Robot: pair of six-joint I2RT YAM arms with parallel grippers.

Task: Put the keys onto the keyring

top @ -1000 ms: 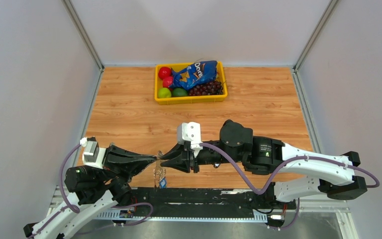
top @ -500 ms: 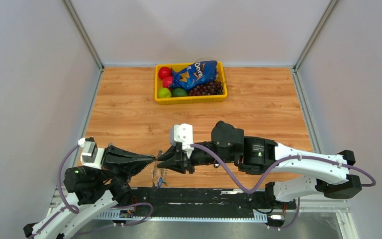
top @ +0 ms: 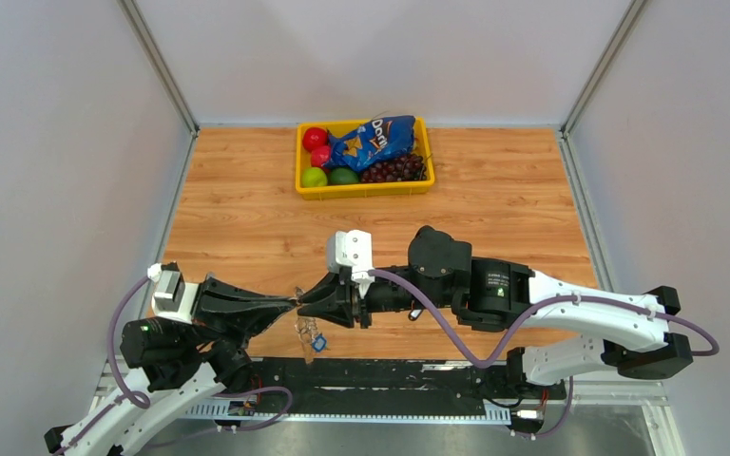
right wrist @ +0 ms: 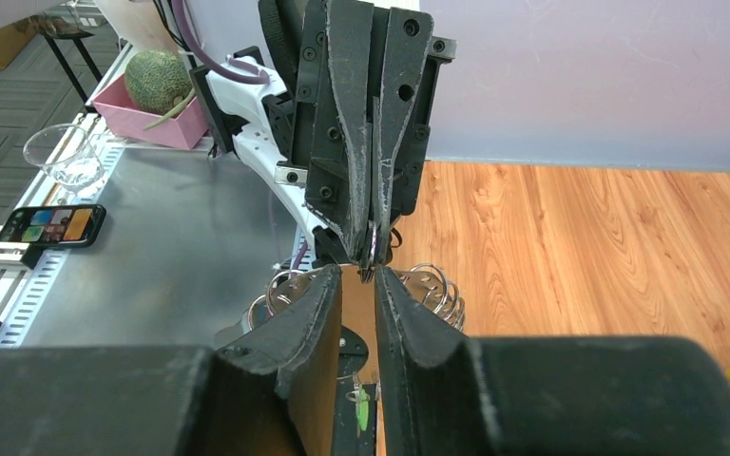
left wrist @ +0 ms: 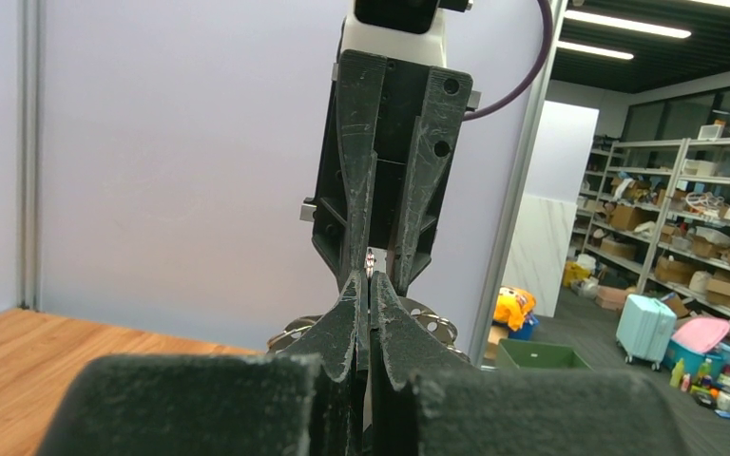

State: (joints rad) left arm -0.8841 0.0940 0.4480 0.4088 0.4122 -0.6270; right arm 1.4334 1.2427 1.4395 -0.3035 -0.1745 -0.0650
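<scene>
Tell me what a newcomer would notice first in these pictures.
First, the two black grippers meeting tip to tip above the near edge of the table. The left gripper is shut on a silvery bit of the keyring, which dangles below with its blue piece, and the right gripper faces it with a narrow gap between its fingers. Next, the bright yellow tray at the far edge, holding fruit and a blue chip bag.

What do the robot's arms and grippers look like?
The left arm and right arm have white shells near their bases and black segments further out, each trailed by a purple cable. The left gripper and right gripper are black, with two long tapering fingers and a white boxy camera housing at the wrist. The right arm's round black joint bears small white lettering.
</scene>
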